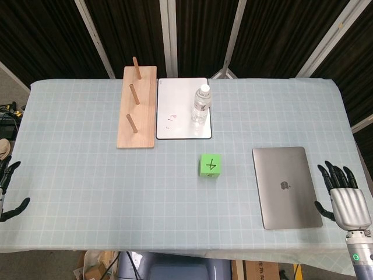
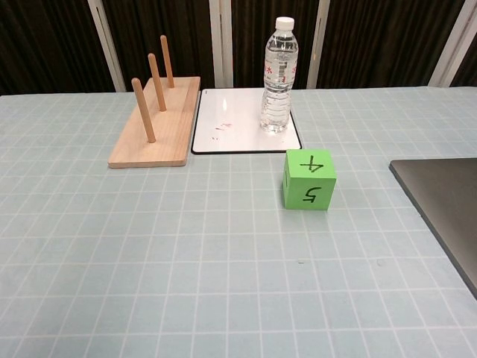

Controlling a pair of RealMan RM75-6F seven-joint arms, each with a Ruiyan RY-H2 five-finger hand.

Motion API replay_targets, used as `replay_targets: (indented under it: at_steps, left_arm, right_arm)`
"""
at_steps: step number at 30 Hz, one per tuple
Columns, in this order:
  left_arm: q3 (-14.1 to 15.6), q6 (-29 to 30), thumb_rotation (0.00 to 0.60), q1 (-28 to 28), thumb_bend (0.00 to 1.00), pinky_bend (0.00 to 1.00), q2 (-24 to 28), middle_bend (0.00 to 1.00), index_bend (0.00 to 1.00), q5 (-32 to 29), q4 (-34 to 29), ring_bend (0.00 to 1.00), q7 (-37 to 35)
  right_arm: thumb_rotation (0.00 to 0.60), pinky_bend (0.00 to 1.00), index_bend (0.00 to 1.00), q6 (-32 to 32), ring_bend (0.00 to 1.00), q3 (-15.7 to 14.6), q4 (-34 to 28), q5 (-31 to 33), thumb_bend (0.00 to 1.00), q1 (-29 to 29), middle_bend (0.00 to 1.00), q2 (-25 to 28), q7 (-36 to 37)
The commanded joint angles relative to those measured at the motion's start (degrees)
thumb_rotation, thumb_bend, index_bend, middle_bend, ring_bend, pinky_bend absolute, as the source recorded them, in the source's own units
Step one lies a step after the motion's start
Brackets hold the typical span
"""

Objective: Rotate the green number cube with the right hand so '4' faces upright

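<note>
Right hand (image 1: 345, 198): hovered at 4 o'clock over the table edge, fingers spread, holding nothing, just beside the laptop (image 1: 285, 185).
Left hand (image 1: 7, 189): hung at 8 o'clock, partly cut off, fingers apart, empty.
Cube (image 1: 210, 165): stood near table centre, well apart from both hands, 4 on top, 5 on the near side.
Table (image 1: 76, 181): wore a pale grid cloth; peg board (image 1: 137, 107), whiteboard (image 1: 178, 111) and bottle (image 1: 201, 104) stood toward 12 o'clock.
Room: dark panels with pale struts behind.
</note>
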Motion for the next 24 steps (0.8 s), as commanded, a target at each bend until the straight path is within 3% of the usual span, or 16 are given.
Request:
replay_targets:
  at_steps: [1, 7, 12, 17, 24]
  left_arm:
    - [-0.4, 0.0, 0.6, 0.0, 0.31, 0.0, 0.2, 0.0, 0.12, -0.6, 0.0, 0.0, -0.5]
    - [-0.3, -0.8, 0.6, -0.2, 0.31, 0.0, 0.4, 0.0, 0.12, -0.9, 0.1, 0.0, -0.8]
    - [-0.3, -0.8, 0.6, -0.3, 0.31, 0.0, 0.3, 0.0, 0.12, -0.7, 0.1, 0.0, -0.2]
    - [-0.3, -1.4, 0.6, -0.5, 0.31, 0.0, 0.1, 0.0, 0.12, -1.2, 0.1, 0.0, 0.4]
    - [-0.6, -1.4, 0.6, -0.5, 0.31, 0.0, 0.4, 0.0, 0.12, -1.6, 0.0, 0.0, -0.3]
  right_arm:
    - [0.6, 0.25, 0.03, -6.0, 0.29, 2.3, -3.5, 2.7, 0.27, 4.2, 0.24, 3.3, -1.7]
    - [0.6, 0.48, 0.09, -16.1, 0.59, 6.0, -10.5, 9.9, 0.36, 11.2, 0.55, 7.3, -7.4]
    - [0.6, 0.62, 0.11, -27.6, 0.77, 8.4, -14.8, 21.7, 0.5, 19.2, 0.75, 8.8, -14.3]
    - [0.6, 0.66, 0.12, -33.8, 0.85, 7.8, -15.0, 35.0, 0.73, 27.4, 0.83, 6.9, -24.0]
    - [0.6, 0.66, 0.13, -34.7, 0.85, 3.8, -14.9, 53.6, 0.82, 38.2, 0.84, 2.8, -36.3]
